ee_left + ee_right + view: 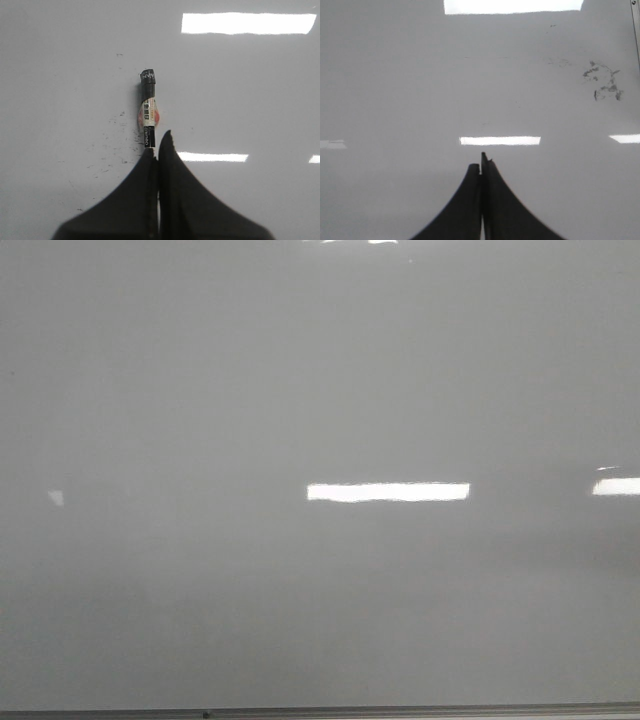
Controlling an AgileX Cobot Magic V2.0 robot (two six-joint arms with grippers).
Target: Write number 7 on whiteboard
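Across the front view the whiteboard fills nearly everything, a glossy pale grey sheet with a thin metal edge strip along its bottom; no black numeral shows on it in any view, so the board bears no 7. Bright rectangular light reflections lie on its surface, one near the middle and another toward the board's right edge, and neither arm shows in this view. Over the whiteboard in the left wrist view, the left pincer has its two dark fingers pressed together with nothing between them, and a black marker is on the board just beyond the fingertips. The marker carries a white label around its middle and ends in a dark cap. Faint dark specks of old ink are scattered on the board beside the marker. In the right wrist view the right pincer hangs over the whiteboard with its fingers pressed together and nothing between them. Grey smudges mark the board well away from that pincer, near a metal edge strip at the board's border.
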